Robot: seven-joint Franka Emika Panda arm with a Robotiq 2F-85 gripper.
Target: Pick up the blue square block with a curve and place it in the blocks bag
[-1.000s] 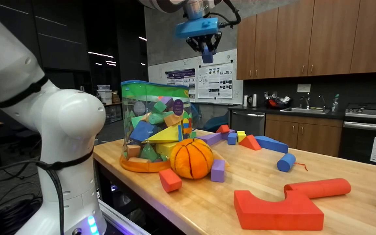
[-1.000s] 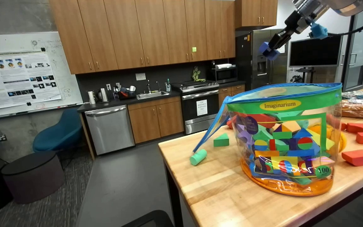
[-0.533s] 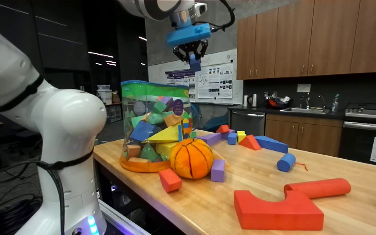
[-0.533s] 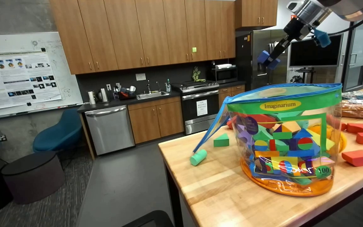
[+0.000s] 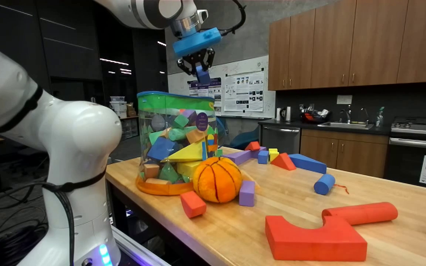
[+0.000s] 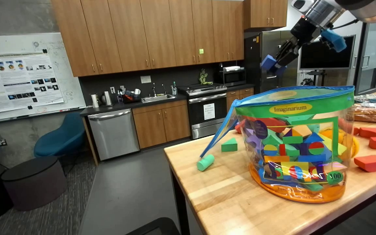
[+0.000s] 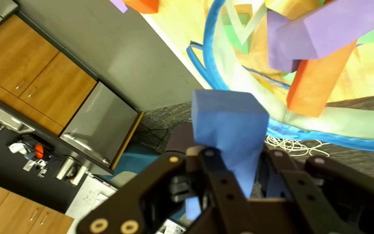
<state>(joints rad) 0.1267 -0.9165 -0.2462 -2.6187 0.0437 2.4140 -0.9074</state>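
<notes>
Alignment decides my next move: in the wrist view the blue square block (image 7: 230, 120) covers a stretch of blue edge on the blocks bag (image 7: 330, 138), whose mouth spreads to the upper right of the frame, so I judge the load must shift that way before I let go. Both exterior views show it above the bag, not touching; at upper centre of an exterior view the block (image 5: 203, 75) hangs over the right end of the bag's top. My jaws are closed on it, parted only by its thickness; it lies between them and juts past their tips.
</notes>
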